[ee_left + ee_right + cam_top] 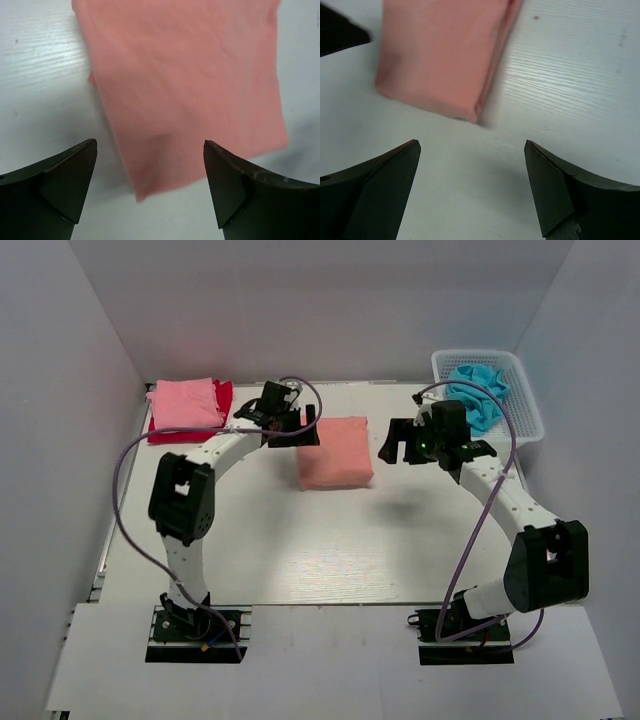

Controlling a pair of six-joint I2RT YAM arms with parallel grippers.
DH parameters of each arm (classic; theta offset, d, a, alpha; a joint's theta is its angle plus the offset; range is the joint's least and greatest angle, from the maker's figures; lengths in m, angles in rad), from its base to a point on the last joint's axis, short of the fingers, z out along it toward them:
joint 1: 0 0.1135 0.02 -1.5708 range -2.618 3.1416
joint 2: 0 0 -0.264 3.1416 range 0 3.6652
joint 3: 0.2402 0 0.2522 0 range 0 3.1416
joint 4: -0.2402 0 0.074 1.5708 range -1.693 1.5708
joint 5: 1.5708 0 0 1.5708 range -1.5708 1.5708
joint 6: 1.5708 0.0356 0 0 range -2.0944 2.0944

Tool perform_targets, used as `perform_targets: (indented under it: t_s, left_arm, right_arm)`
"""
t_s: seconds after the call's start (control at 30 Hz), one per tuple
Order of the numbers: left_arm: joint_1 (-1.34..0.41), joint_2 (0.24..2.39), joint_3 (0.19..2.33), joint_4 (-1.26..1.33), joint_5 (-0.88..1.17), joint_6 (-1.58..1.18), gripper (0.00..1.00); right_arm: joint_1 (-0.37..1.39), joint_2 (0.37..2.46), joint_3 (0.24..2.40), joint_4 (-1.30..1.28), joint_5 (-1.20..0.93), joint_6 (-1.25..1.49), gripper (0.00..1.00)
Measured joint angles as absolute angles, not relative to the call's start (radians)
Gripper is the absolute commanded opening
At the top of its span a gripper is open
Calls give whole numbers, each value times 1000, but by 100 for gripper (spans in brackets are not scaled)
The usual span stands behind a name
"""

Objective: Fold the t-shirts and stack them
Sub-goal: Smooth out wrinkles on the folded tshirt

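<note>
A folded salmon-orange t-shirt (pixel 335 451) lies on the table between the arms; it also shows in the left wrist view (pixel 190 85) and the right wrist view (pixel 440 55). A folded light pink t-shirt (pixel 185 404) lies on a red t-shirt (pixel 224 397) at the back left. A crumpled turquoise-blue t-shirt (pixel 480 392) sits in the basket. My left gripper (pixel 300 430) (pixel 150 170) is open and empty above the salmon shirt's left edge. My right gripper (pixel 398 446) (pixel 472 172) is open and empty, just right of the shirt.
A white lattice basket (pixel 527 400) stands at the back right corner. White walls enclose the table on three sides. The white tabletop (pixel 320 540) lies bare in front of the salmon shirt.
</note>
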State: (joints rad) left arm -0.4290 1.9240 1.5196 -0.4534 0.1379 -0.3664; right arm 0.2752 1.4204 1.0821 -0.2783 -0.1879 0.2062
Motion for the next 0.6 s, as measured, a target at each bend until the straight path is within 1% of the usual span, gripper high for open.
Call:
perform_targets:
  t_s: [0.07, 0.1, 0.13, 0.33, 0.4, 0.53, 0.6]
  left_arm:
    - [-427, 2014, 1600, -456, 138, -378, 96]
    - [-426, 2049, 1628, -470, 144, -392, 100]
    - [-426, 2074, 1637, -470, 153, -404, 100]
    - [-424, 2070, 1615, -405, 195, -513, 100]
    - [-424, 2080, 1690, -429, 196, -533, 100]
    - [-422, 2124, 1930, -461, 194, -551, 100]
    - [-420, 2126, 1998, -449, 207, -552, 100]
  right_arm:
    - [276, 1429, 1084, -262, -270, 210, 90]
    - [278, 1444, 1095, -255, -321, 221, 90]
    - [279, 1464, 1111, -246, -360, 232, 90]
    - [302, 1595, 1150, -113, -567, 314, 90]
    - [310, 1628, 1159, -97, -608, 331, 90]
    - [332, 1712, 1220, -73, -662, 347, 90]
    - [343, 1741, 1235, -48, -681, 356, 90]
